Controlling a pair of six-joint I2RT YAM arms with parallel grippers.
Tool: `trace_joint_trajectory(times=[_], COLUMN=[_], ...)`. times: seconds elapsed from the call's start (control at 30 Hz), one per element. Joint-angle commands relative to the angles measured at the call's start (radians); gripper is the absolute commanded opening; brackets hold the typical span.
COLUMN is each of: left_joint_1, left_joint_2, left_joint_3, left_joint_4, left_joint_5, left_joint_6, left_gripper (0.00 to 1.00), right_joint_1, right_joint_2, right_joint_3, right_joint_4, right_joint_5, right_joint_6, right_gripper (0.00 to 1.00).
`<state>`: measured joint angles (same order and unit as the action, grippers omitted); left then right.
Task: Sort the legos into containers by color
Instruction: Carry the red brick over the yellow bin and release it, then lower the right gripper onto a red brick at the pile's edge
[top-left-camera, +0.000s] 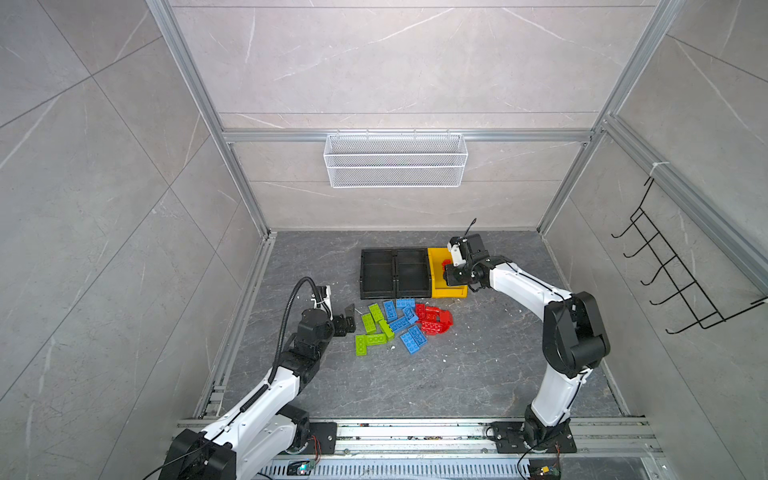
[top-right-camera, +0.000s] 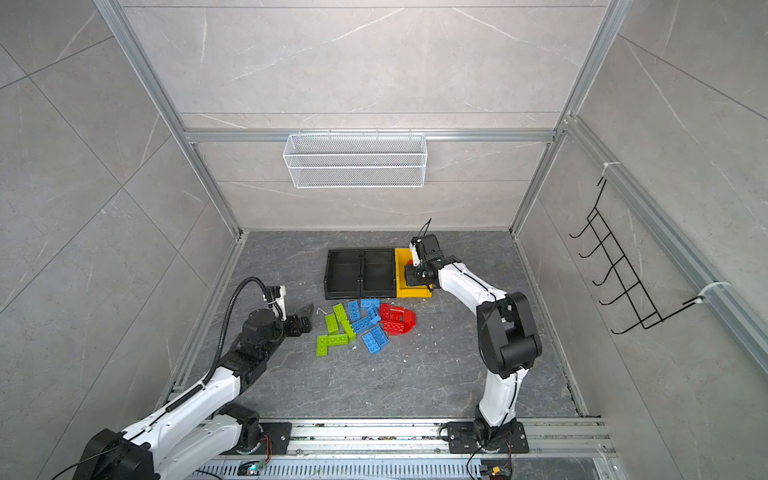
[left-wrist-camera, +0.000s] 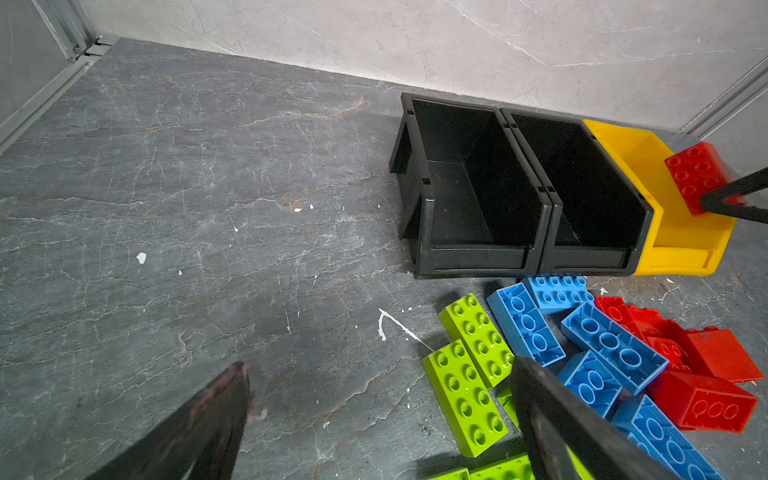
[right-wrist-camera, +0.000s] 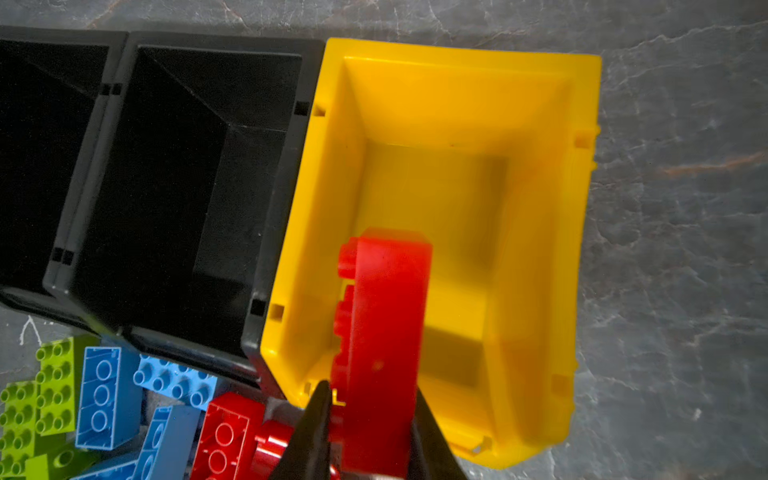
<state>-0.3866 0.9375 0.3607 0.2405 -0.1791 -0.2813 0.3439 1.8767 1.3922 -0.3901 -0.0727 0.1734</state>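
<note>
text: none legible | labels: none | brands: none | numbers, signs: none

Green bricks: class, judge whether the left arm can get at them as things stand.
Probably yes. The left gripper is open and empty, right beside the green bricks, with nothing lying in between.

Grey marbled worktop (top-left-camera: 478, 374) lies bare on both sides of the green, blue and red plastic bricks (top-left-camera: 400, 324). These crowd the fronts of the black and yellow plastic bins (top-left-camera: 378, 294).
</note>
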Motion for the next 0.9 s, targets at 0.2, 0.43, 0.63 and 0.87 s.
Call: trace_joint_trajectory(times=[0.2, 0.43, 0.63, 0.87], left_joint_1=[0.0, 0.0, 0.0, 0.0], left_joint_2=[0.003, -0.001, -0.027, -0.057], left_joint_3=[0.008, 0.008, 0.008, -0.002], left_joint_4=[0.053, 0.048, 0.034, 0.033], left_joint_5=[-0.007, -0.01, -0.015, -0.022], left_joint_6=[0.007, 0.007, 0.009, 0.01], left_gripper=[0.99, 0.99, 0.99, 0.99], right_joint_1=[0.008, 0.008, 0.009, 0.013], right_joint_2=[0.085, 0.072, -0.078, -0.381], right_joint_3=[0.069, 0.068, -0.018, -0.343], right_joint_4=[0.012, 0.001, 0.011, 0.129], right_joint_5=[0.005, 0.019, 0.016, -0.017], right_joint_6=[-0.01, -0.006, 0.045, 0.21], right_gripper=[0.29, 0.45, 0.49, 0.55])
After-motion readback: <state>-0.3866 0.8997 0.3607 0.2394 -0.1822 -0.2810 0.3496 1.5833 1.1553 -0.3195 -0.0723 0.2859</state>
